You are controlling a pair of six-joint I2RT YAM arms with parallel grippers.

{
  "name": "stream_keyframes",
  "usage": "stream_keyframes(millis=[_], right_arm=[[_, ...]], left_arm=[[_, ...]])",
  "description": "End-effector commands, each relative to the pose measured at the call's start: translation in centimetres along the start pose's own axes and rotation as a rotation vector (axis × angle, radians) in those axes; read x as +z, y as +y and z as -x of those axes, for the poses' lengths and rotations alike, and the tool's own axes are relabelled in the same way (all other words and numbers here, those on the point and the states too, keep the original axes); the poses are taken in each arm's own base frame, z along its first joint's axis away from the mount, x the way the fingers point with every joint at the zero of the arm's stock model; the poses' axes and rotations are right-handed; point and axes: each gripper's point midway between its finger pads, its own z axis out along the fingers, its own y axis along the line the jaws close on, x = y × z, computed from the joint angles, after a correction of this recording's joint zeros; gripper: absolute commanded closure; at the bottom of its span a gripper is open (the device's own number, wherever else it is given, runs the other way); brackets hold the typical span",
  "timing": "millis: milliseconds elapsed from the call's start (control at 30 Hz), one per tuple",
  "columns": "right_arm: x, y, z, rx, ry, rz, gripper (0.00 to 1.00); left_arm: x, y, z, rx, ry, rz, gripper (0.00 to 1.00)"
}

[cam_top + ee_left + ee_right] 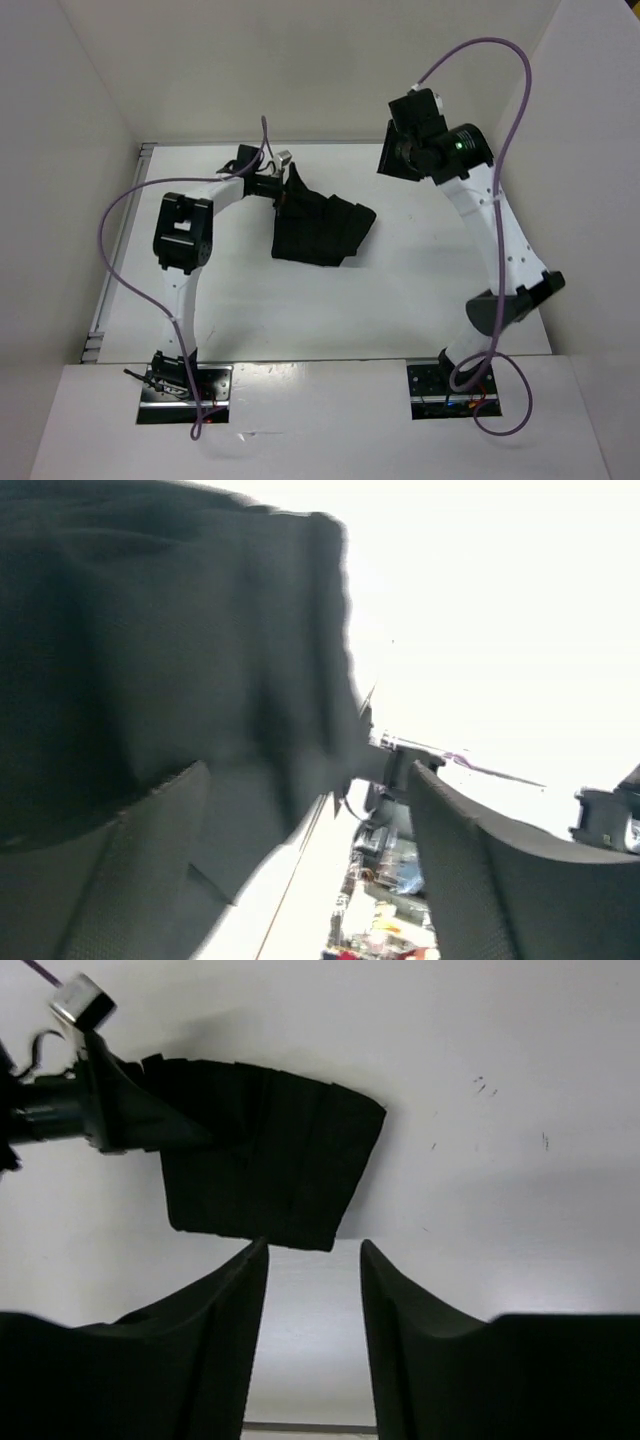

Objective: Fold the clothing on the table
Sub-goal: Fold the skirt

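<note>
The clothing (322, 230) is a black pleated garment lying in a compact folded bundle at the middle back of the white table (400, 295). My left gripper (288, 186) is at the bundle's upper left corner with its jaws wide apart. In the left wrist view the clothing (150, 650) fills the upper left and rests against the left finger (120, 880); the gap of my left gripper (308, 775) holds nothing. My right gripper (398, 152) hangs high to the right of the bundle. It is open (312, 1248) and empty, with the clothing (265, 1160) below and beyond its tips.
White walls close in the table on three sides. A metal edge strip (98, 320) runs down the left side. Purple cables (480, 50) arc above both arms. The arm bases (185, 385) sit at the near edge.
</note>
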Motion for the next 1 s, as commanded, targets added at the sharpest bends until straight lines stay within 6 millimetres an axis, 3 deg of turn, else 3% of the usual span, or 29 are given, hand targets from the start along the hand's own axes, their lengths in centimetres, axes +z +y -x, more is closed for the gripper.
stream_keyframes(millis=[0,33,67,100,133,233,267,300,333,367,400,467,500,533,600,767,900,967], right_arm=[[-2.0,0.1,-0.4,-0.001,-0.054,0.091,0.51],[-2.1,0.3,-1.0,0.002,-0.054,0.118,0.51],[-3.5,0.6,0.0,0.028,-0.125,0.179,0.49],[-2.0,0.3,-2.3,0.032,-0.078,0.177,0.49],[-1.5,0.5,-3.4,0.060,-0.088,0.238,0.49],[-0.6,1.3,-5.6,0.175,-0.086,0.343,0.48],[0.5,0.5,-8.2,0.200,-0.053,0.342,0.48],[0.8,1.0,-8.1,0.281,-0.081,0.375,0.48],[1.1,0.9,-9.2,0.314,-0.071,0.385,0.48],[2.1,-0.4,-11.3,0.341,-0.065,0.342,0.48],[2.1,-0.5,-12.0,0.382,-0.068,0.339,0.49],[2.9,-1.9,-14.0,0.403,-0.073,0.274,0.49],[2.5,-2.4,-14.5,0.411,-0.069,0.272,0.49],[3.4,-3.2,-16.3,0.432,-0.037,0.245,0.49],[3.5,-2.6,-18.1,0.461,0.022,0.293,0.48],[3.2,-2.7,-17.7,0.451,0.000,0.297,0.47],[4.2,-2.4,-17.8,0.410,0.018,0.273,0.44],[5.1,-1.9,-17.9,0.376,0.046,0.257,0.44]], left_arm=[[-4.9,-11.4,0.0,0.263,-0.072,-0.099,0.09],[-6.5,-13.6,-0.2,0.325,-0.114,-0.098,0.05],[-6.9,-13.8,-0.5,0.341,-0.139,-0.073,0.05],[-7.6,-12.6,-1.0,0.304,-0.154,-0.039,0.03],[-8.9,-12.9,-0.9,0.343,-0.218,0.016,0.03],[-9.9,-9.3,-3.2,0.300,-0.278,0.155,0.03],[-10.2,-7.6,-3.5,0.285,-0.315,0.228,0.03],[-10.4,-6.3,-4.4,0.271,-0.323,0.268,0.03],[-10.6,-4.4,-6.6,0.243,-0.318,0.307,0.03],[-10.9,-3.1,-7.5,0.240,-0.329,0.344,0.03],[-11.4,-3.2,-8.5,0.251,-0.349,0.357,0.03],[-11.5,-0.8,-10.7,0.204,-0.336,0.400,0.03],[-11.6,-0.9,-11.4,0.187,-0.334,0.400,0.03],[-10.9,-1.1,-12.1,0.191,-0.323,0.388,0.03],[-10.2,0.1,-12.9,0.120,-0.329,0.387,0.03],[-10.8,0.4,-12.7,0.079,-0.364,0.371,0.02],[-10.9,0.4,-12.4,0.087,-0.376,0.376,0.02],[-10.9,-0.9,-11.6,0.125,-0.394,0.367,0.02]])
